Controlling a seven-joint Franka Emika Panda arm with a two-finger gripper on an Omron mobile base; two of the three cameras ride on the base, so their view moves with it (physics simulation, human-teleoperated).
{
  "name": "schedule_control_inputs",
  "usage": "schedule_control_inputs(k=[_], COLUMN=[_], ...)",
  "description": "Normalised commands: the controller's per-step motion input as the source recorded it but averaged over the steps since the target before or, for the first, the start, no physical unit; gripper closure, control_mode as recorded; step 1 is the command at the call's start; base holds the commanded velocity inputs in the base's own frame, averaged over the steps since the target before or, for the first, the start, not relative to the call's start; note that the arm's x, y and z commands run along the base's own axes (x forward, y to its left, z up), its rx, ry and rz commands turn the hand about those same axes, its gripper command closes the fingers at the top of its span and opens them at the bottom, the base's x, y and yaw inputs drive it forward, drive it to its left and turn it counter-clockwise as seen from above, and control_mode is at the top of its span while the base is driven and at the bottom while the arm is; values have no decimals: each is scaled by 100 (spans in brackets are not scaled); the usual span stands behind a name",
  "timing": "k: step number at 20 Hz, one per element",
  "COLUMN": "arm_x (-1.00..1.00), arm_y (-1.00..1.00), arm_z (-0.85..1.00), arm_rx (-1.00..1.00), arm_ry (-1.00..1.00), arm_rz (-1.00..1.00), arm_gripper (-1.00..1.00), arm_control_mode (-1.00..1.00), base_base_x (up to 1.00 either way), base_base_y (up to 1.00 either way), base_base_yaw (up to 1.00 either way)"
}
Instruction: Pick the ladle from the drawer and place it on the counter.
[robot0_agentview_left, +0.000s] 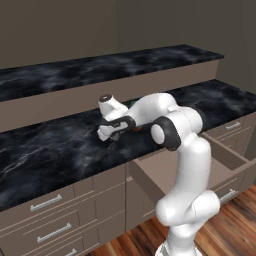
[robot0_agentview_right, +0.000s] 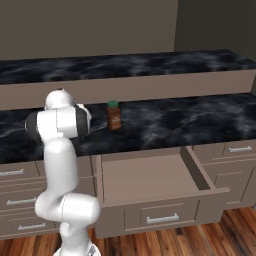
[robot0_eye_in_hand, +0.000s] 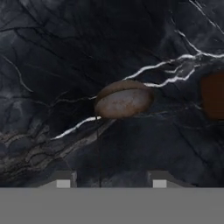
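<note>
The ladle lies on the black marble counter. Its round greyish-brown bowl faces the hand camera, and its thin dark handle runs down toward my gripper. The gripper is open, its two fingertips wide apart on either side of the handle and touching nothing. In the left base view the gripper hangs just above the counter, left of the drawer. The drawer is pulled out and shows a bare taupe floor.
A brown jar with a green lid stands on the counter close to the hand, and its brown side shows at the right edge of the hand view. A raised marble ledge runs behind. Stacked drawer fronts sit below.
</note>
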Motion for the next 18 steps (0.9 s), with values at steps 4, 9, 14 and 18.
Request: schedule_control_inputs(k=[4,9,14,18], arm_x=[-87,-100,-100,-99], arm_y=[-23,-29,-13,-6], arm_z=[3,12,49,57], arm_rx=[2,13,4,4], arm_ry=[-33,-25,-21,-20], arm_rz=[-9,-1,0,0], arm_gripper=[-100,-100,-100,-100], arm_control_mode=[-100,-100,-100,-100], base_base_x=[0,0,0,0], base_base_y=[0,0,0,0], base_base_yaw=[0,0,0,0])
